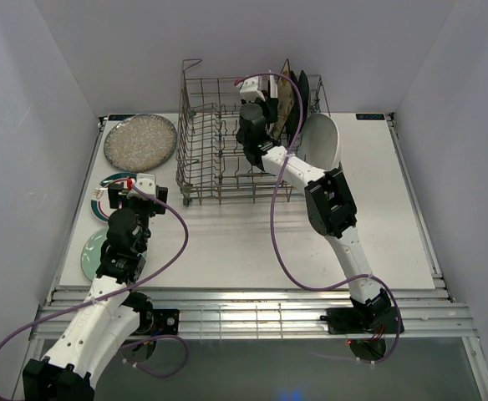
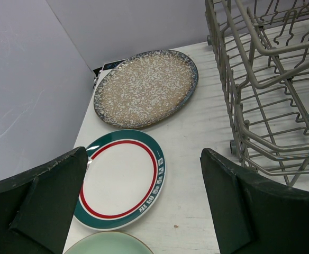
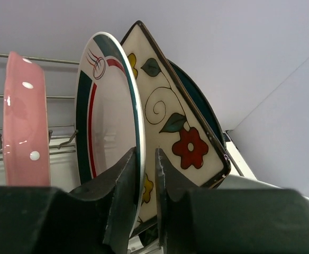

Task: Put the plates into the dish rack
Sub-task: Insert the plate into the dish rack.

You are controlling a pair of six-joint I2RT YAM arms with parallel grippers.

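- Right claw (image 3: 144, 153): reached into the far right end of the dish rack (image 1: 215, 142). In the right wrist view its two fingers are only a narrow slit apart, either side of the rim of an upright teal-rimmed plate (image 3: 109, 111). A sliver of background shows between the rim and one finger. Can't tell if the pads pinch the rim or merely flank it.
- Same view: pink plate (image 3: 25, 121) with white dots stands to the left, cut off at the bottom by the claw body. A cream floral plate (image 3: 173, 116) stands on a corner behind the teal-rimmed one. Only an arc of a dark teal plate (image 3: 203, 108) shows past it.
- Top view: these racked plates show edge-on only, patterns unreadable, with the right claw over them. A white oval plate (image 1: 321, 140) tilts at the rack's right end. Unclear whether it sits inside or outside the wires.
- Left claw (image 2: 144, 156): spread wide, holding nothing, above the table (image 1: 227, 242) at its left side.
- Left wrist view: flat on the table lie a speckled plate (image 2: 146, 87), a teal-and-red ringed plate (image 2: 124, 180) with one edge hidden by a finger, and a pale green plate (image 2: 109, 244) cut off by the frame. Rim lettering on the ringed plate is illegible.
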